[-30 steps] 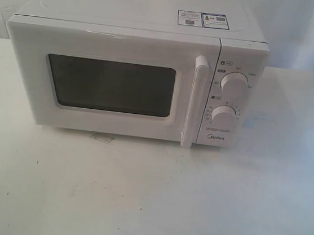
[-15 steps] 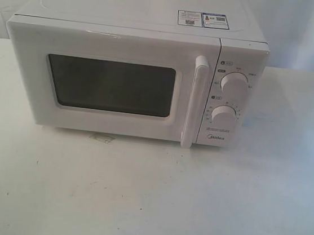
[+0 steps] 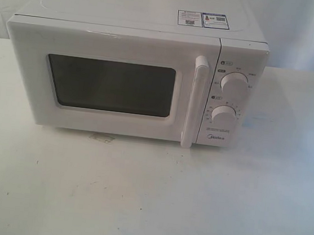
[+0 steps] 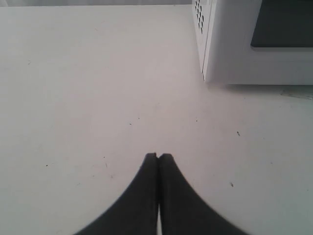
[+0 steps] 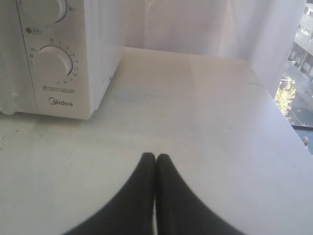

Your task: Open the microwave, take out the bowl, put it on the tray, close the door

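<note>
The white microwave (image 3: 133,75) stands on the white table, its door (image 3: 110,81) closed, with a dark window and a vertical bar handle (image 3: 194,102). The bowl is hidden and the tray is out of view. Neither gripper shows in the exterior view. In the left wrist view my left gripper (image 4: 157,156) is shut and empty above bare table, with the microwave's lower left corner (image 4: 210,73) some way ahead of it. In the right wrist view my right gripper (image 5: 155,156) is shut and empty, off the microwave's dial side (image 5: 51,63).
The white table (image 3: 148,196) stretches in front of the microwave. Two round dials (image 3: 233,85) sit on its right panel. A white curtain hangs behind. In the right wrist view the table's edge (image 5: 281,115) runs beside a window.
</note>
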